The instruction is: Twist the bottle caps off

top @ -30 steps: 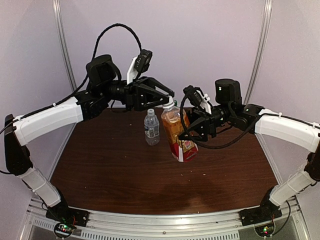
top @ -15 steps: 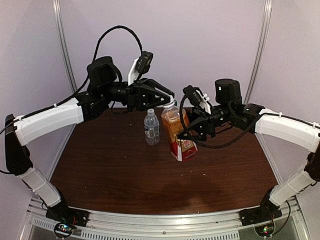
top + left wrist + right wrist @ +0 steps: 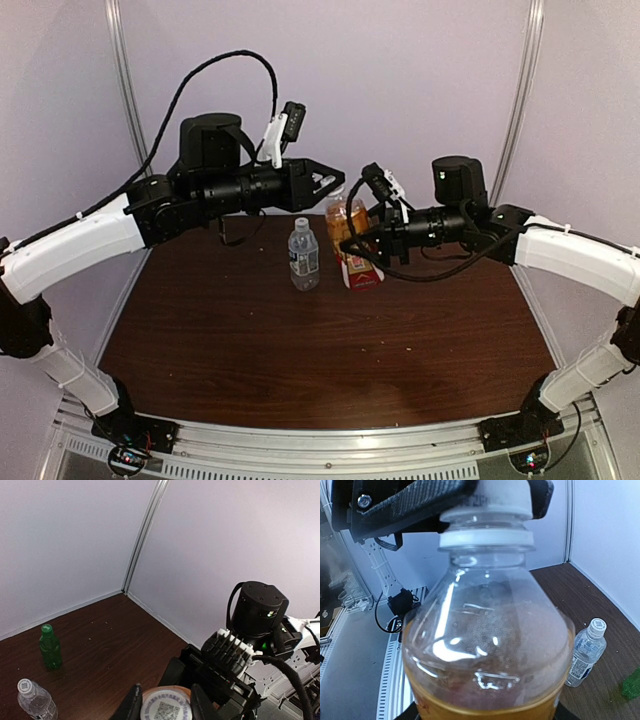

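Your left hand (image 3: 165, 706) clamps the white cap (image 3: 490, 500) of the amber bottle (image 3: 487, 645); your right hand (image 3: 358, 243) grips its body. Thin, liquid-heavy walls likely dent; squeeze gently.

Lab test cell: plain walls (image 3: 420, 80), aluminium frame (image 3: 330, 440).

A dark QR-style square code is printed on the top of the white cap (image 3: 165, 711) of the amber bottle (image 3: 487, 655), and a short run of grey characters is borne on that cap's side wall in the right wrist view, partly covered and not safely readable. A red label (image 3: 360, 274) with pale and yellow markings is carried low on the same bottle, its lettering too small to be made out. On the clear water bottle (image 3: 586, 652) a pale label (image 3: 578, 667) with dark barcode-like print is noted, likewise illegible.
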